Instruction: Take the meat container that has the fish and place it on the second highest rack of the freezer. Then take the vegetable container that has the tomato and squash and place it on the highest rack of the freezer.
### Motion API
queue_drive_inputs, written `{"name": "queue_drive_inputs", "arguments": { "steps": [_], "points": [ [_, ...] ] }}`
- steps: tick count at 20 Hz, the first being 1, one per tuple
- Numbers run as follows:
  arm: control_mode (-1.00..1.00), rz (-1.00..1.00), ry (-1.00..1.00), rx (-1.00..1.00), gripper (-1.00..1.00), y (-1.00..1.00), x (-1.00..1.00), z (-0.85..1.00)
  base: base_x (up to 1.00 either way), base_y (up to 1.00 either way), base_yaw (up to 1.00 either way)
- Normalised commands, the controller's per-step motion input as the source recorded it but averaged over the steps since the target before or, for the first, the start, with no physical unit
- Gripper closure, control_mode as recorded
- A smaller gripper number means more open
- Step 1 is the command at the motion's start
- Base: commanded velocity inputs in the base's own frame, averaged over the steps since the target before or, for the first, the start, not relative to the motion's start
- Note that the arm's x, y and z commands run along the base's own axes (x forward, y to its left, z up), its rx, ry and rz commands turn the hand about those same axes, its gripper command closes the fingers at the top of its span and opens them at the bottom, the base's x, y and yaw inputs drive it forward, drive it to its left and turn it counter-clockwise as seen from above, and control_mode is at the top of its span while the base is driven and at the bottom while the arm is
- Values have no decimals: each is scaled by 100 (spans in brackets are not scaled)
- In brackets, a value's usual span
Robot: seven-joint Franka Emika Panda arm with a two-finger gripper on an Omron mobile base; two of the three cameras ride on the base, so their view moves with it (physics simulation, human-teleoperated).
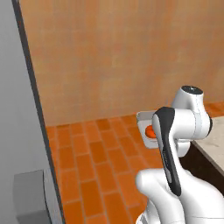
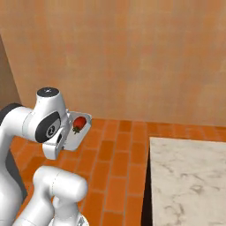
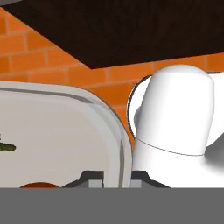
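**Ben:** Up by the robot's hand, do you see the shallow white tray (image 2: 78,130) with the round red tomato (image 2: 79,122) in it?

**Mia:** Yes. It hangs in the air over the orange brick floor (image 1: 96,166), held at one edge. From the left side I can see a round orange bit, the squash (image 1: 149,131), peeking out beside the white arm (image 1: 183,127).

**Ben:** What are the fingers doing?

**Mia:** From the hand's own camera, the two small dark finger tips (image 3: 92,177) sit on either side of the tray's rim, close together. So the gripper (image 3: 114,178) is pinching the white tray's edge. A bit of green stem (image 3: 6,148) shows inside the tray, and a red-brown curve low down.

**Ben:** Is the tray flat?

**Mia:** It looks tipped up in the right camera, but the food is in it.

**Ben:** What is around it?

**Mia:** A plain tan wall (image 2: 132,57) is behind. A pale marble counter top (image 2: 190,176) is off to the right, well apart from the tray. On the far left stands a tall grey panel with a dark edge (image 1: 17,109).
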Motion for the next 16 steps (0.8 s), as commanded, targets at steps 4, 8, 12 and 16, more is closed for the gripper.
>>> {"name": "queue_drive_inputs", "arguments": {
  "steps": [4, 8, 12, 16],
  "points": [
    [100, 0, 0, 0, 100, 0, 0, 0, 100, 0, 26],
    [100, 0, 0, 0, 100, 0, 0, 0, 100, 0, 32],
    [100, 0, 0, 0, 100, 0, 0, 0, 83, -5, 55],
    [100, 0, 0, 0, 100, 0, 0, 0, 7, 0, 96]
  ]
}}
